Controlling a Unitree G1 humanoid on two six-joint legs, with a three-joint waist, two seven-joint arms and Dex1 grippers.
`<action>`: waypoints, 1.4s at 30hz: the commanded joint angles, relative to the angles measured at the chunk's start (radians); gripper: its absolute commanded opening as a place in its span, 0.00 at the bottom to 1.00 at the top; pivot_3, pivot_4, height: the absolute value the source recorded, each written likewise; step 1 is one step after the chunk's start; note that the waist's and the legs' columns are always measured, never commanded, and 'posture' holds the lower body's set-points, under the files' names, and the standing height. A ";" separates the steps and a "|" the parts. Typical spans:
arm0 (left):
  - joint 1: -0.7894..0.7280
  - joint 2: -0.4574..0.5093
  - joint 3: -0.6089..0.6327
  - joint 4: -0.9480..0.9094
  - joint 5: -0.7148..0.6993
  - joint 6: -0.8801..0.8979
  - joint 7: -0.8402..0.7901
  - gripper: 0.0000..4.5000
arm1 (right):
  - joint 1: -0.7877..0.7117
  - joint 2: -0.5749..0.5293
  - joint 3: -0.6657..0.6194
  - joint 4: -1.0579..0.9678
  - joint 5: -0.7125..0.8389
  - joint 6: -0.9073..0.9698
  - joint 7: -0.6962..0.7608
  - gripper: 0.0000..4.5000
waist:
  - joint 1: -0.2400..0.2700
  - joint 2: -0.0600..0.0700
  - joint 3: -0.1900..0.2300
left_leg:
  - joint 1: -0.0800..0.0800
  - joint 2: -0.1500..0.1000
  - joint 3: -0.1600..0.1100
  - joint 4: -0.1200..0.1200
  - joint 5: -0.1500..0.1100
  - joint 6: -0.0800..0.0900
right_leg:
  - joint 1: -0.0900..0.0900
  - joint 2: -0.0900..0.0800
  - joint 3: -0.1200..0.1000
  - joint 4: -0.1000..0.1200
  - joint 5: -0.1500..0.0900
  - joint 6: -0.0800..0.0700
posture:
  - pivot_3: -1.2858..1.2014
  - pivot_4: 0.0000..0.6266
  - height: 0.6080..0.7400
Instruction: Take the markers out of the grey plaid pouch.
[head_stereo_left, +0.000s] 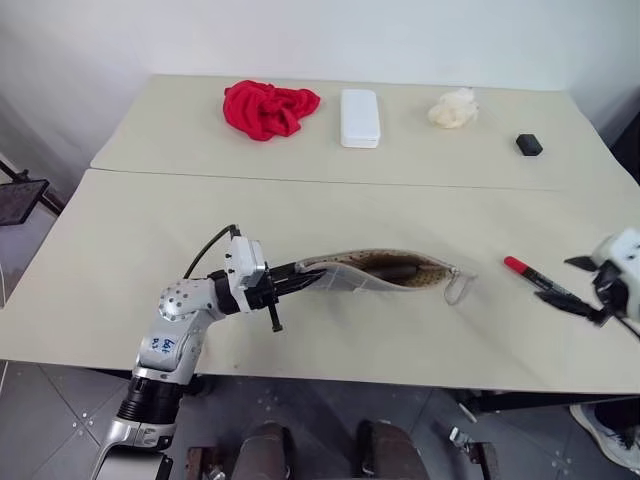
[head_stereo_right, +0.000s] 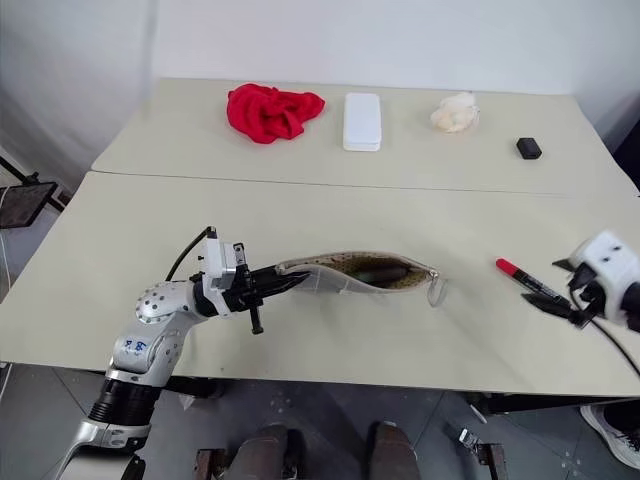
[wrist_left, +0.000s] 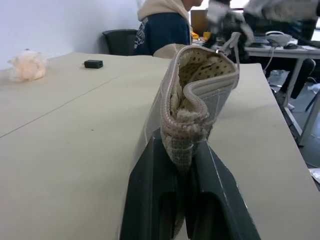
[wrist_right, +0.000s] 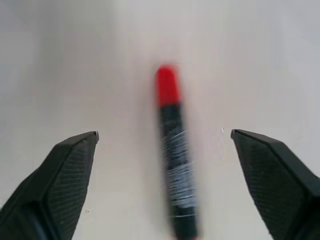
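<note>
Well beyond the left claw (head_stereo_left: 312, 279), along the counter's (head_stereo_left: 150, 250) far side, lie a crumpled red cloth (head_stereo_left: 268, 108), a white hard case (head_stereo_left: 360, 117), a cream wad (head_stereo_left: 453, 108) and a small black block (head_stereo_left: 529, 145).

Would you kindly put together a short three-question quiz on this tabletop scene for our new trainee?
1. True or false: the left gripper is shut on one end of the grey plaid pouch.
2. Where is the red-capped marker? A) inside the pouch B) lying on the table between the open fingers of the right gripper C) beside the red cloth
3. Fill in: at the far edge, between the red cloth and the crumpled cream wad, lies a white hard ____.

Key: 1 true; 2 B; 3 case.
</note>
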 joint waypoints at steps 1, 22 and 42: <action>-0.033 -0.007 -0.026 0.007 0.021 -0.042 -0.030 0.01 | -0.158 -0.060 0.006 -0.203 0.140 0.118 0.092 0.99 | -0.011 0.002 0.000 | 0.001 0.001 0.001 0.000 0.000 0.000 | 0.000 0.000 0.001 0.000 0.000 -0.001 | 0.52 0.24 1.00; -0.041 -0.016 -0.042 0.034 0.054 -0.060 -0.022 0.01 | -0.324 0.123 0.269 -0.751 0.324 0.352 0.053 0.00 | 0.004 0.001 0.000 | -0.003 0.001 -0.002 0.000 0.000 0.001 | 0.000 0.001 -0.001 -0.001 0.004 0.000 | 0.52 0.24 1.00; -0.049 -0.021 -0.038 0.036 0.048 -0.042 -0.021 0.01 | -0.357 0.155 0.562 -0.751 0.025 0.498 -0.176 0.00 | 0.000 0.001 0.000 | -0.003 0.001 -0.001 0.000 -0.001 0.001 | -0.001 0.001 -0.001 -0.001 0.004 0.000 | 0.52 0.24 1.00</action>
